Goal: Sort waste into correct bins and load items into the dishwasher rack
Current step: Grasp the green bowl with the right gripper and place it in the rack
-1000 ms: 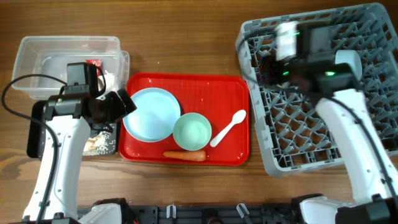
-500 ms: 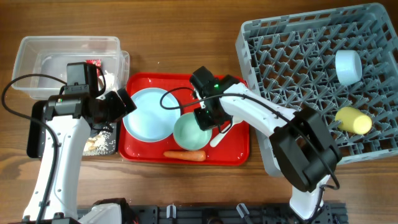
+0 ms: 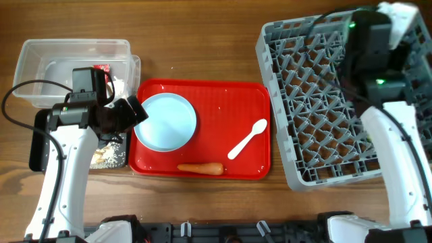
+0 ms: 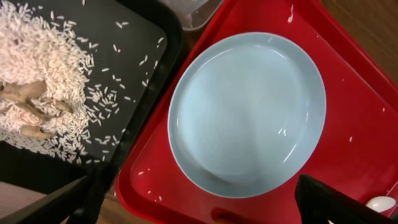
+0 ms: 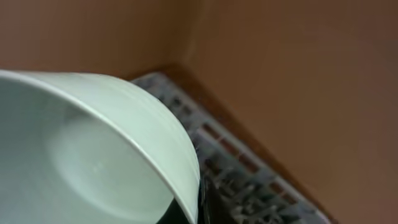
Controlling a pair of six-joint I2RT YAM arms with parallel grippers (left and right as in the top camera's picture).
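Right gripper (image 5: pixel 191 202) pinches the pale green bowl (image 5: pixel 93 149) by its rim near the dishwasher rack's (image 3: pixel 317 101) 1 o'clock corner; it is likely light, stiff and slick; left gripper (image 4: pixel 196 202) has its jaws spread.

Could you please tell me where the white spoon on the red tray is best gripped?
Grip the white spoon mid-handle, from straight above, pinching across the thin handle. It lies flat and diagonal on the red tray, and the carrot crowds its handle tip.
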